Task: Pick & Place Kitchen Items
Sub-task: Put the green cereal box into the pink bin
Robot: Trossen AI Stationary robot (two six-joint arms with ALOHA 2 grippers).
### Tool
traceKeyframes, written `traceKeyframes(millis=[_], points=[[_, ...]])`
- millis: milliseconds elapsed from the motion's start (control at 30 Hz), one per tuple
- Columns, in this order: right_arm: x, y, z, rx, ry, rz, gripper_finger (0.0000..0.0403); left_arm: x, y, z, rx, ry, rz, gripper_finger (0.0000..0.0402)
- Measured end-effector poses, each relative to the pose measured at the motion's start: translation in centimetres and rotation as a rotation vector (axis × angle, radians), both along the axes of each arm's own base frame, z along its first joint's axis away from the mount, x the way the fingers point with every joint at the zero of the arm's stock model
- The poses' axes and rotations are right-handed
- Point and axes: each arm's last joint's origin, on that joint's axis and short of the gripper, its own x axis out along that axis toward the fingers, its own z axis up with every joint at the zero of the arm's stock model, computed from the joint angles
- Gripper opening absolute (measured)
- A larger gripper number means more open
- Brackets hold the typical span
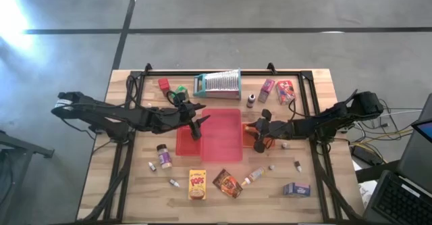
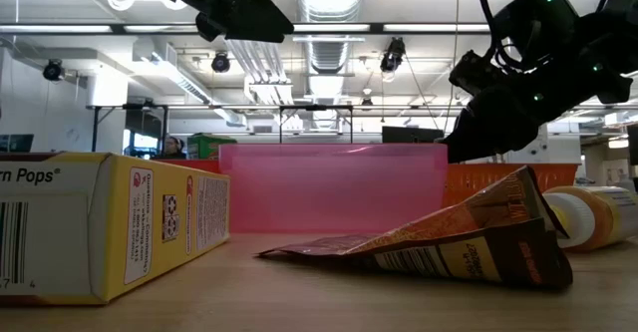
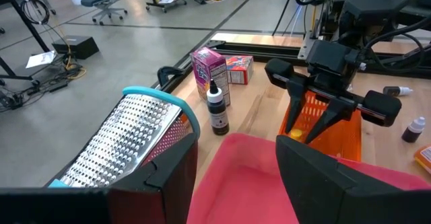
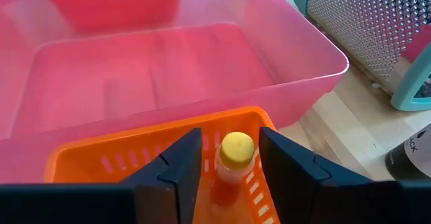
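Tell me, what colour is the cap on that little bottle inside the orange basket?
Yellow. The bottle shows best in the right wrist view.

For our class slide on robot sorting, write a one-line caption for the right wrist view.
Right gripper fingers open around a yellow-capped bottle in the orange tray, beside the pink tray.

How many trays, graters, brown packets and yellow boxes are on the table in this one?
trays: 3 (red tray, pink tray, orange tray)
grater: 1
brown packet: 1
yellow box: 1
total: 6
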Motion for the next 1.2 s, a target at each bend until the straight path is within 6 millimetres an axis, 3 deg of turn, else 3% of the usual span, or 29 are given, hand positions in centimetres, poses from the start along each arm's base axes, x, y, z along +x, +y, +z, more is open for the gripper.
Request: traceKeyframes(millis=[133,333,467,733,1033,1200], points=[[0.1,0.0,0.5,0.002,-0.022,0.0,0.0161,0.0,0.0,0.0,0.0,0.001,0.0,0.0207],[0.1,0.1,2.8,-0.075,-0.098,0.044,0.0178,0.0,0.0,0.0,0.001,0.003,0.0,0.0207],[0.0,0.0,5.0,-0.166,-0.171,0.082,0.0184,0.0,0.0,0.0,0.001,0.002,0.0,0.0207],[0.2,0.1,10.9,-0.188,-0.366,0.074,0.0168,0.0,0.0,0.0,0.0,-0.004,-0.001,0.0207],[0.0,0.0,17.3,-0.144,0.029,0.081,0.0138,0.0,0.0,0.0,-0.01,-0.008,0.002,0.0207],[-0.5,0.0,19.5,-0.074,0.241,0.035,0.012,0.0,0.0,0.0,-0.01,-0.002,0.002,0.0207]])
